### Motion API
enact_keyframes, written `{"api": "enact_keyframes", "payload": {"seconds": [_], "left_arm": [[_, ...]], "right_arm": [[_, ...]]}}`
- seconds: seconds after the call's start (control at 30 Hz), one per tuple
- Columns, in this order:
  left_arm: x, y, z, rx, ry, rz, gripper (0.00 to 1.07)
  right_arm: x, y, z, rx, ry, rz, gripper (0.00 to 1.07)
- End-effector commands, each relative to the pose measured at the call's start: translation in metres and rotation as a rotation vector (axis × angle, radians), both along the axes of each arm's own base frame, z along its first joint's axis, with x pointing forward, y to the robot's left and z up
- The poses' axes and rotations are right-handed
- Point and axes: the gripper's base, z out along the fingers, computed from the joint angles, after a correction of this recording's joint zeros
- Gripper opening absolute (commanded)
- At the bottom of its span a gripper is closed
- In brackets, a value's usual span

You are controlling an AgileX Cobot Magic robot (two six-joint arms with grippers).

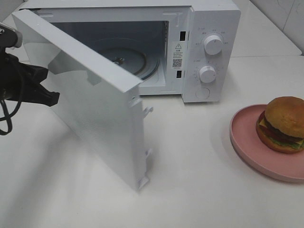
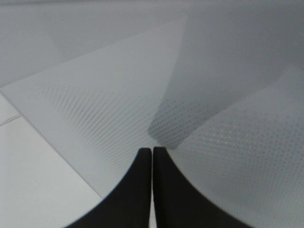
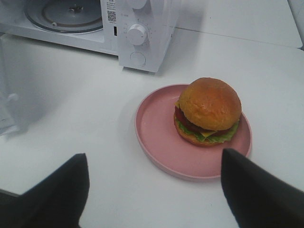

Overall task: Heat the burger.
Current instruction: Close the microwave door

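Observation:
The burger (image 1: 283, 123) sits on a round pink plate (image 1: 247, 142) at the right edge of the table; it also shows in the right wrist view (image 3: 207, 111) on the plate (image 3: 156, 133). The white microwave (image 1: 209, 28) stands at the back with its door (image 1: 95, 109) swung wide open and its glass turntable (image 1: 123, 59) bare. My left gripper (image 1: 51, 99) is shut with its tips against the outer face of the door (image 2: 95, 109); its fingers (image 2: 137, 190) are pressed together. My right gripper (image 3: 154, 183) is open and empty, above the table in front of the plate.
The microwave has two white knobs (image 1: 213, 45) on its right panel. The open door reaches far out over the table's left half. White table surface (image 1: 199, 180) lies between the door and the plate.

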Motion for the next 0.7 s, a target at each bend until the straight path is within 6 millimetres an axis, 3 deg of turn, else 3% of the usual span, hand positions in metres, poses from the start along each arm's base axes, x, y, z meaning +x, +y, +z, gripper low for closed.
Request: {"api": "enact_keyframes", "payload": {"seconds": [0.03,0.37,0.7], "left_arm": [[0.010,-0.010,0.003,-0.013,-0.032,-0.021,0.00],[0.034,-0.043,0.002,-0.022,-0.052,-0.089,0.00],[0.064,-0.091,0.001,-0.050,-0.060,-0.159,0.00]], "right_arm": [[-0.004,-0.001,0.001,0.004,-0.040,-0.003,0.70],[-0.004,-0.001,0.001,0.004,-0.040,-0.003,0.70],[-0.004,-0.001,0.001,0.006,-0.040,-0.003,0.70]]}}
